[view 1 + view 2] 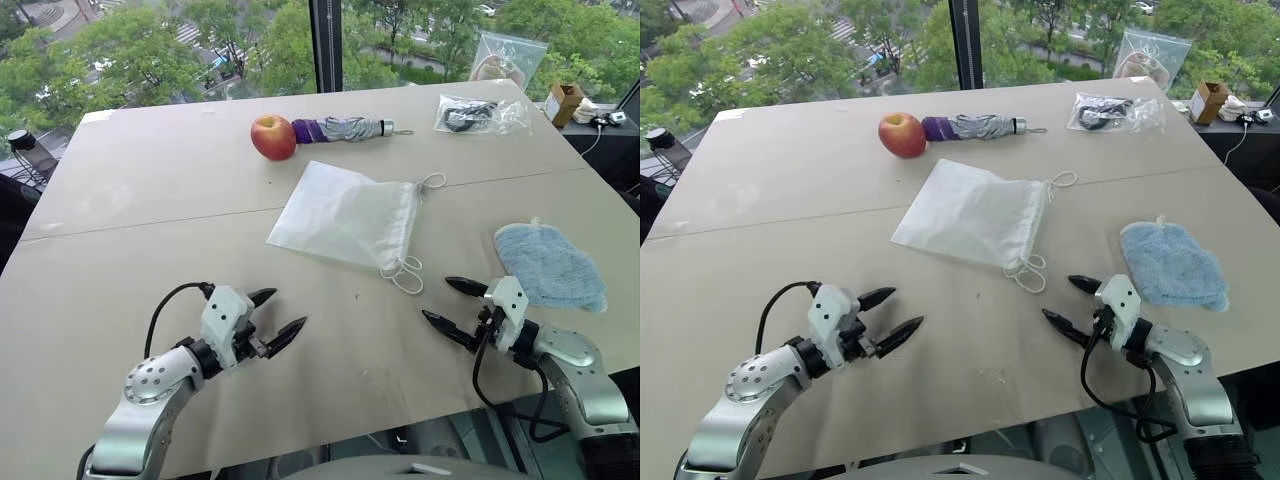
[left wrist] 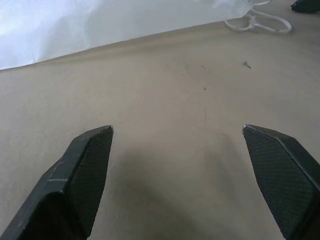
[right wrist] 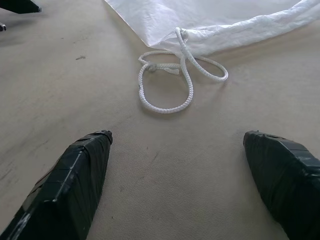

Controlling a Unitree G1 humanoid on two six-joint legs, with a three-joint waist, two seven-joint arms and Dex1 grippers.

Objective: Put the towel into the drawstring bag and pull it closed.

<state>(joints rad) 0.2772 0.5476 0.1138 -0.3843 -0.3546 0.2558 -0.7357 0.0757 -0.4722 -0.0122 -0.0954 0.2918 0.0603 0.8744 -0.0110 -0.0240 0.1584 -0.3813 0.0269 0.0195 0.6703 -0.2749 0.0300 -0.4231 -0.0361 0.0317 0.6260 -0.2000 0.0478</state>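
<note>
The white drawstring bag (image 1: 345, 215) lies flat at the table's middle, its cord loops (image 1: 405, 272) trailing toward me on the right. The light blue towel (image 1: 550, 265) rests on the table at the right, just beyond my right gripper (image 1: 447, 302). That gripper stands open over bare table, pointing left toward the cords (image 3: 172, 82). My left gripper (image 1: 275, 316) is open too, low at the near left, aimed toward the bag (image 2: 100, 25). Both grippers hold nothing.
A red apple (image 1: 273, 137) and a folded umbrella (image 1: 345, 128) lie at the far middle. A clear zip bag with black cables (image 1: 480, 114) and a larger clear plastic bag (image 1: 505, 55) sit at the far right, by a small box (image 1: 564, 102).
</note>
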